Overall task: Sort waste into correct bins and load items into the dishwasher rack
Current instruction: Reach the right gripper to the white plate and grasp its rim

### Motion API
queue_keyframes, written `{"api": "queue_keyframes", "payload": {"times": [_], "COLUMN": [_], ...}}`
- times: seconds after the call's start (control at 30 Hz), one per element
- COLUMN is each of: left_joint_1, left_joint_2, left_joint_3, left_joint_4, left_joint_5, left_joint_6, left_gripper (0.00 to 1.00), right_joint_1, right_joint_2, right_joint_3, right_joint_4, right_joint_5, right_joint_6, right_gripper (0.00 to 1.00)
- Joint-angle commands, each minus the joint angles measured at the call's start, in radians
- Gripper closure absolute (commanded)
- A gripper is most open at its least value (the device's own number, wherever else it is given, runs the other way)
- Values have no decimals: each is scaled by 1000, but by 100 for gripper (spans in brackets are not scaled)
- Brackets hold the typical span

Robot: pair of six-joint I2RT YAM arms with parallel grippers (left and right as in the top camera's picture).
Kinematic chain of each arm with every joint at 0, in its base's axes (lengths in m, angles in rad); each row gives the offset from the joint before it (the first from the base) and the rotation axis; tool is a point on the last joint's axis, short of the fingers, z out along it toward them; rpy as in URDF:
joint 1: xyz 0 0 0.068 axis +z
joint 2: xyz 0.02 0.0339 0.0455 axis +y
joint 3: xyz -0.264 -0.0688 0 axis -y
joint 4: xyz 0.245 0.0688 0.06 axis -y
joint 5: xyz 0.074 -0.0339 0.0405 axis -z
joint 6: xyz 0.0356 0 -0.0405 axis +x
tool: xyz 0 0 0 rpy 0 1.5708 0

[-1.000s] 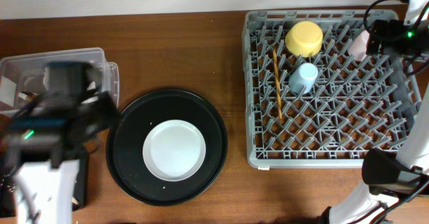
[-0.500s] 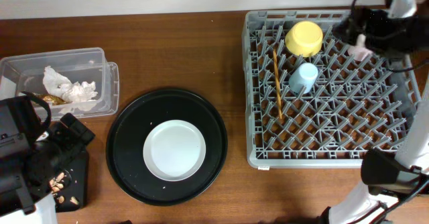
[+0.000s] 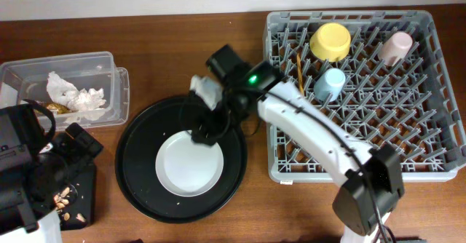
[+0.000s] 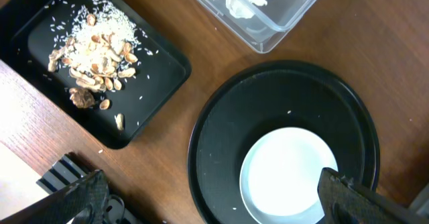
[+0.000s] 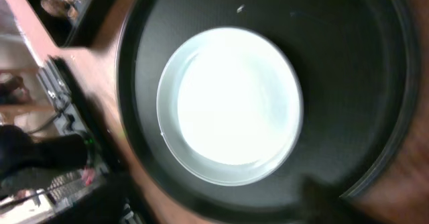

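Overhead, rack: the dishwasher rack [image 3: 429,126] on the right holds the yellow bowl [image 3: 330,41], pink cup [image 3: 397,47], light-blue cup [image 3: 329,84] and chopsticks [image 3: 300,83].
Overhead, plate: the pale-grey plate [image 3: 186,166] lies in the round black tray [image 3: 138,177], with the right gripper [image 3: 206,129] at its rim.
Left wrist, pincer: the left gripper [image 4: 213,184] is spread wide and empty; food scraps [image 4: 90,46] lie in the black bin [image 4: 157,83].
Right wrist, pincer: the blurred fingers [image 5: 322,197] stand apart, holding nothing, over the plate.
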Motion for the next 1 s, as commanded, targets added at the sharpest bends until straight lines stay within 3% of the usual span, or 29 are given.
{"api": "queue_keyframes", "payload": {"times": [0.0,0.1,0.2,0.23,0.47,0.57,0.97], "left_joint_1": [6,6,6,6,6,6,6], "left_joint_2": [-4,-4,-4,-4,-4,-4,-4], "left_joint_3": [8,8,8,8,8,8,8], "left_joint_4": [2,2,2,2,2,2,2], "left_joint_5": [7,6,7,7,7,7,7], "left_joint_6": [-9,-9,-9,-9,-9,-9,-9], "left_gripper": [1,1,1,1,1,1,1], "right_joint_1": [38,37,37,37,42,69,121], "right_joint_2": [-11,-11,-10,-10,-3,18,67], "right_joint_3": [-142,-225,-290,-314,-438,-439,-439], "right_joint_4": [144,227,294,319,437,448,463], "right_joint_5": [190,240,240,240,240,237,375], "right_joint_6": [219,304,347,372,438,438,489], "right_gripper": [2,2,46,50,52,44,48]}}
